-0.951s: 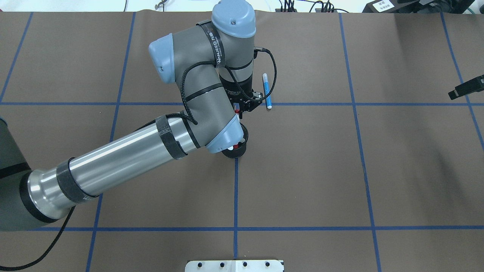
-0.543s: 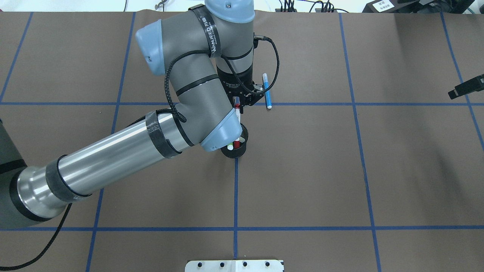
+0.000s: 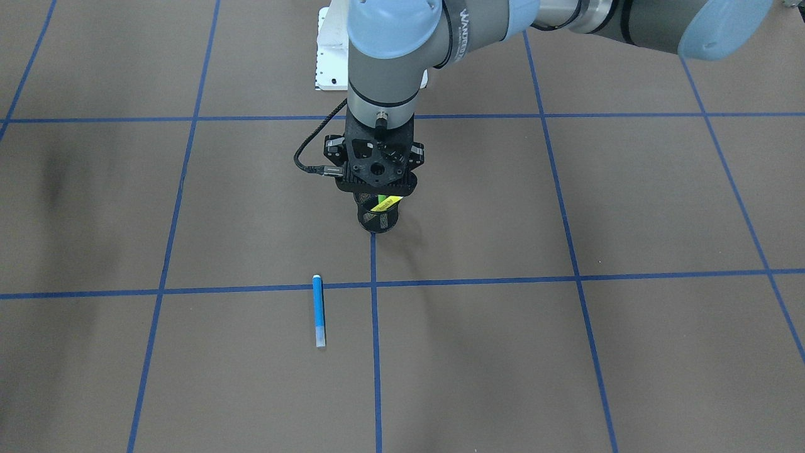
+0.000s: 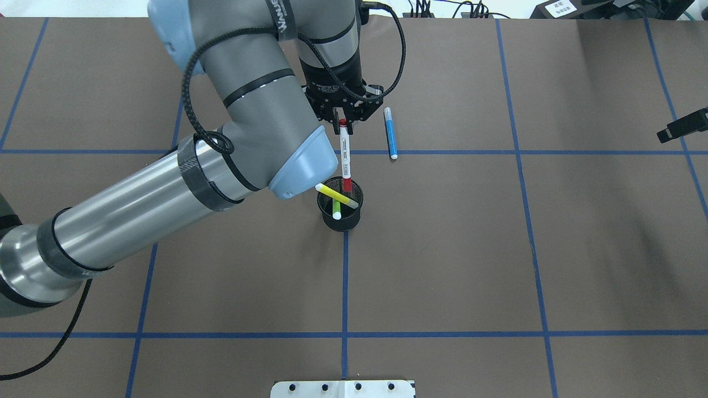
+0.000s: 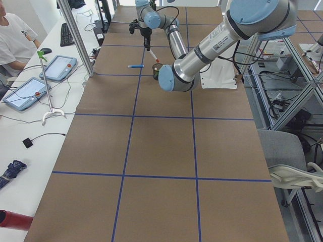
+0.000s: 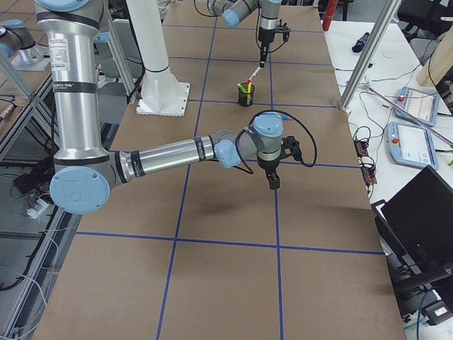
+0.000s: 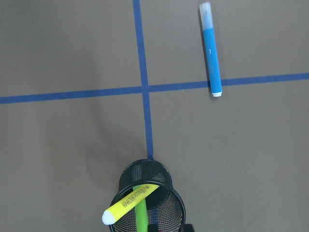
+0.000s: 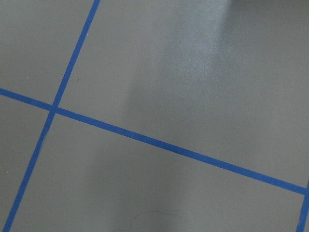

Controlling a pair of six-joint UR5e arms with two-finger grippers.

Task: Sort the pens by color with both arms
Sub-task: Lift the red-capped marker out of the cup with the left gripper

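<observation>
The left gripper hangs over the middle of the table, a little toward the edge away from the robot, its jaws clenched on the top end of the red pen. That pen hangs tilted, its lower red end at the mouth of the cup; whether it is clear of the rim cannot be told. In the cup, the yellow pen leans across the rim with its pale end out toward the table's left end, and the green pen stands under it, pale end up. The blue pen lies flat beyond the cup toward the far edge, apart from it, one end across a tape line. The right gripper hovers above bare table toward the right end, pointing down; whether its jaws are clenched or released cannot be told
</observation>
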